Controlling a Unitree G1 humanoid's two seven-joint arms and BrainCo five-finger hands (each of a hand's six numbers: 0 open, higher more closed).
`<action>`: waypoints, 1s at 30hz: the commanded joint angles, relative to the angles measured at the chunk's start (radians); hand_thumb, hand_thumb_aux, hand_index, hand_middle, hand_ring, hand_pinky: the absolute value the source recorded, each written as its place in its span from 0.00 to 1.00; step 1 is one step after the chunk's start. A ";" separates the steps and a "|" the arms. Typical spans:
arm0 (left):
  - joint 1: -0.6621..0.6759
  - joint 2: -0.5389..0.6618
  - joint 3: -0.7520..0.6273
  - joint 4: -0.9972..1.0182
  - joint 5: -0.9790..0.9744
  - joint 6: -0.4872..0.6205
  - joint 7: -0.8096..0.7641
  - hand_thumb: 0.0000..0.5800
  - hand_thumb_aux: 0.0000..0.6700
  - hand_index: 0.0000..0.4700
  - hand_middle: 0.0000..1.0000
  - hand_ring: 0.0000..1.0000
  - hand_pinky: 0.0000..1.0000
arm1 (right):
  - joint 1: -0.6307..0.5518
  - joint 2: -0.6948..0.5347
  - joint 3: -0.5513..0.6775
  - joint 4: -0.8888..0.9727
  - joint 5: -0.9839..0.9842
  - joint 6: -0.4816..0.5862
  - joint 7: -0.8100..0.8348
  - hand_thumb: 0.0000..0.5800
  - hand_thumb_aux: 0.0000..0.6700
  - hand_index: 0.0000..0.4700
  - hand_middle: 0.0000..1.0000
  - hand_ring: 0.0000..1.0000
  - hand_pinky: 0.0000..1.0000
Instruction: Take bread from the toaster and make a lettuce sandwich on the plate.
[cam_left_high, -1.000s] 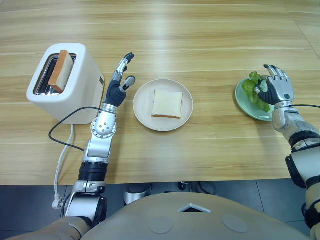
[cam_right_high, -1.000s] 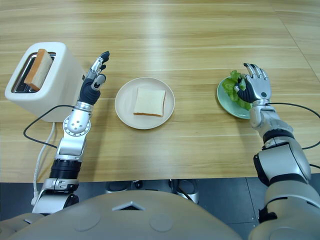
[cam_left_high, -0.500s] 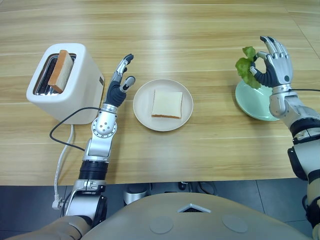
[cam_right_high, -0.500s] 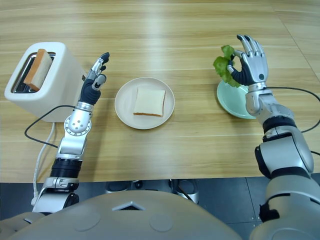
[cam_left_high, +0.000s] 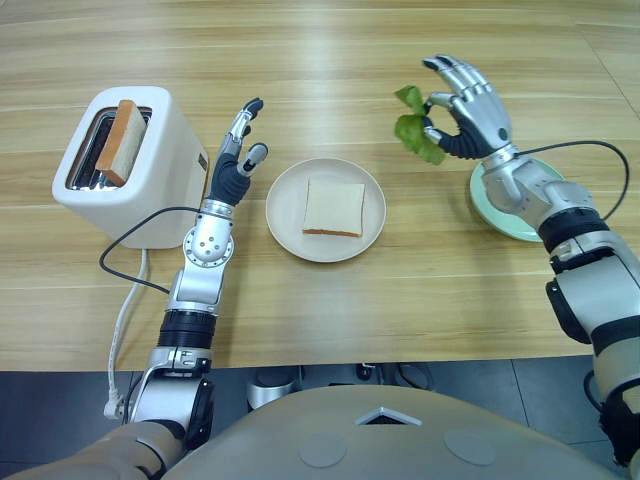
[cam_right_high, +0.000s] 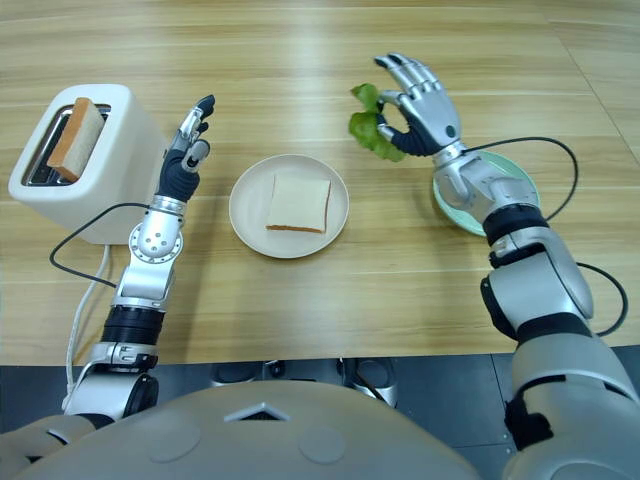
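Both eye views sit side by side at the head, looking forward and steeply down, fairly near, sharing the same table (cam_left_high: 400, 300), toaster (cam_left_high: 150, 175) at 10 o'clock.

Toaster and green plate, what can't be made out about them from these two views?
1. Both views: the lower part of the bread slice is hidden inside the toaster.
2. Both views: the right arm covers the middle of the green plate; whether any leaf lies there cannot be told.
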 joint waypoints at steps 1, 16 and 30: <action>-0.011 0.006 0.009 0.026 -0.008 -0.006 0.006 0.00 0.00 0.00 0.00 0.00 0.00 | -0.033 0.038 0.045 0.022 -0.032 -0.007 0.045 1.00 1.00 0.98 0.00 0.00 0.00; -0.038 0.006 0.009 0.080 -0.003 -0.025 0.007 0.00 0.00 0.00 0.00 0.00 0.00 | -0.094 0.181 0.146 0.114 -0.074 -0.017 0.140 1.00 1.00 0.98 1.00 1.00 1.00; -0.036 0.001 0.003 0.095 0.001 -0.031 0.006 0.00 0.00 0.00 0.00 0.00 0.00 | -0.093 0.211 0.159 0.111 -0.071 -0.038 0.138 1.00 1.00 0.98 1.00 1.00 1.00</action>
